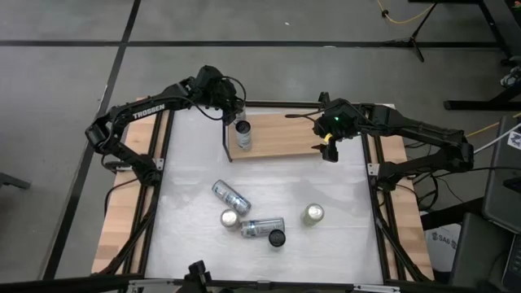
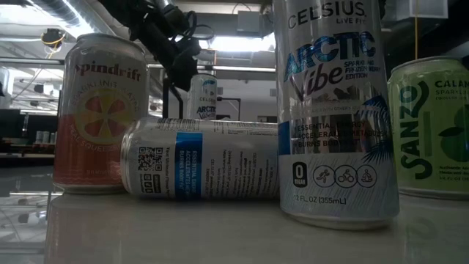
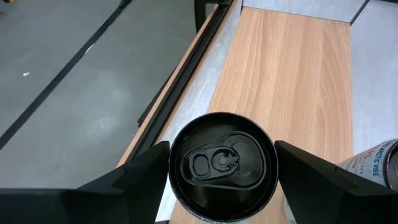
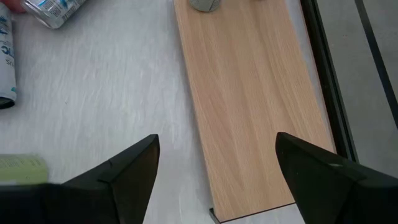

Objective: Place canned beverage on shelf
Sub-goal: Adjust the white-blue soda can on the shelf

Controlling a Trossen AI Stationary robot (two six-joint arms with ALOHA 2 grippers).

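The left gripper (image 1: 237, 116) is held over the left end of the shelf (image 1: 281, 140), its fingers (image 3: 134, 180) closed on either side of a dark-topped can (image 3: 222, 165), gripping it. That can (image 1: 242, 134) is seen standing upright on the light-wood board, near the black wire upright at that end. The right gripper (image 1: 328, 149) is positioned above the shelf's right end, its fingers (image 4: 121, 174) apart and nothing between them. Five more cans are left on the white surface (image 1: 191, 155) nearer the front: two lying on their sides (one (image 1: 230, 196) diagonal, one (image 1: 262, 227) nearly level) and three upright, among them a green-topped one (image 1: 313, 214).
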